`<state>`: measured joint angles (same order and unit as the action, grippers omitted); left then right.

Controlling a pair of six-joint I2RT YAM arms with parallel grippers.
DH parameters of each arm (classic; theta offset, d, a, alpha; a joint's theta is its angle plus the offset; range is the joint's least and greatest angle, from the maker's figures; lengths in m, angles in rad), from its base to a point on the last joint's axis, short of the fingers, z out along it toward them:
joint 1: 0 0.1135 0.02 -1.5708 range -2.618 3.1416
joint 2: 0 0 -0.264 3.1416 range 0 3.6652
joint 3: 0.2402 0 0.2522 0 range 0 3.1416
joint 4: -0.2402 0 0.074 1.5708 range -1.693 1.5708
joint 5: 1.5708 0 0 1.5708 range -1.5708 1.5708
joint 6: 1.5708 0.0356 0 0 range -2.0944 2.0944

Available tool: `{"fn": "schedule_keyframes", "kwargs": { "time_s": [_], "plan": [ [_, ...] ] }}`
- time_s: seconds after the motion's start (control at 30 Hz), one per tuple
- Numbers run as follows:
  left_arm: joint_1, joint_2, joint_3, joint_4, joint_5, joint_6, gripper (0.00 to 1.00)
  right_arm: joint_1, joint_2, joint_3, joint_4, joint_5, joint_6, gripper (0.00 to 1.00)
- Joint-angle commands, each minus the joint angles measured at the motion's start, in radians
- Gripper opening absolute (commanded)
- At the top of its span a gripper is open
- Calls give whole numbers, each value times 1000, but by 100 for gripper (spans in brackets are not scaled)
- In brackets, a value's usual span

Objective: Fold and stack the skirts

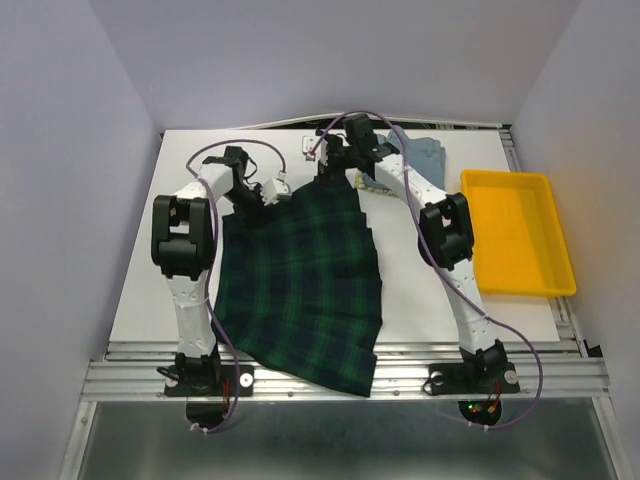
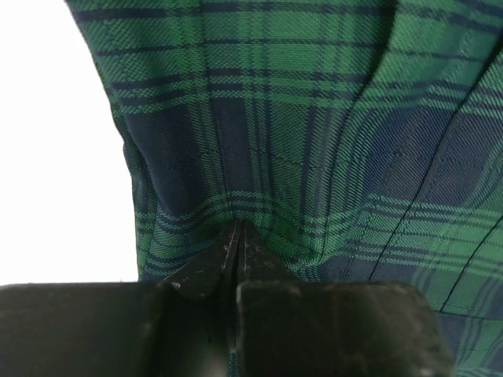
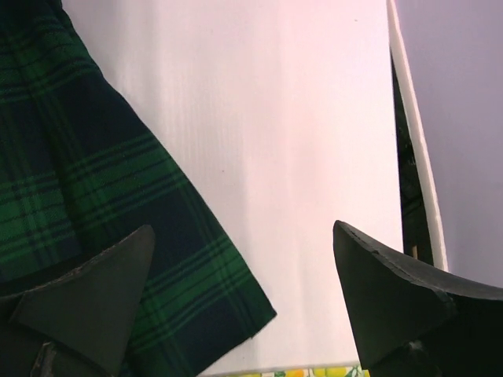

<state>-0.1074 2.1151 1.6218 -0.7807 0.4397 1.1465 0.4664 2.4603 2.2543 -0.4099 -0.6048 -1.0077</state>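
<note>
Plaid skirt (image 1: 300, 280) lies spread on the desk (image 1: 140, 290), unfolded; left gripper (image 2: 238, 236) pinches its far edge, right gripper (image 3: 242, 232) gapes empty. Blue-grey skirt (image 1: 428, 152) sits far right, stacked on a yellow floral one.

Plaid skirt (image 1: 300, 280) spread flat mid-table (image 1: 140, 295), near hem hanging over the front edge. L gripper (image 1: 262, 198) at its far-left corner, R gripper (image 1: 335, 168) at its far edge. Blue-grey skirt (image 1: 428, 155) far right, behind R arm. Yellow tray (image 1: 515, 235) on right side.
</note>
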Motion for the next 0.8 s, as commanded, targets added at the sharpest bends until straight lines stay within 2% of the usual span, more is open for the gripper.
{"fn": "schedule_keyframes", "kwargs": {
  "time_s": [0.0, 0.13, 0.2, 0.27, 0.37, 0.47, 0.53, 0.57, 0.67, 0.7, 0.77],
  "plan": [
    [-5, -63, -20, 11, 4, 36, 11, 15, 68, 54, -61, -75, -144, 100],
    [-6, -58, 18, 15, 4, 4, 21, 15, 104, 85, -213, -116, -298, 100],
    [-8, -50, 38, 12, 7, -22, 31, 15, 95, 74, -280, -127, -365, 100],
    [-8, -55, 52, 27, 11, -53, 40, 15, 82, 53, -419, -131, -394, 100],
    [-9, -70, 44, 66, 13, -90, 47, 15, 83, 22, -460, -96, -408, 100],
    [-9, -127, 17, 104, 11, -129, 49, 15, 137, 43, -470, -29, -394, 100],
    [-3, -150, 1, 129, 10, -181, 50, 15, 196, 111, -556, -9, -405, 94],
    [3, -159, 4, 127, 14, -195, 50, 15, 209, 119, -588, -7, -402, 85],
    [35, -143, 41, 104, 11, -249, 51, 15, 207, 82, -667, -25, -407, 73],
    [46, -132, 65, 91, 13, -251, 52, 15, 200, 65, -687, -35, -404, 65],
    [60, -107, 88, 42, 11, -234, 53, 15, 183, 41, -693, -47, -378, 58]
  ]
}}
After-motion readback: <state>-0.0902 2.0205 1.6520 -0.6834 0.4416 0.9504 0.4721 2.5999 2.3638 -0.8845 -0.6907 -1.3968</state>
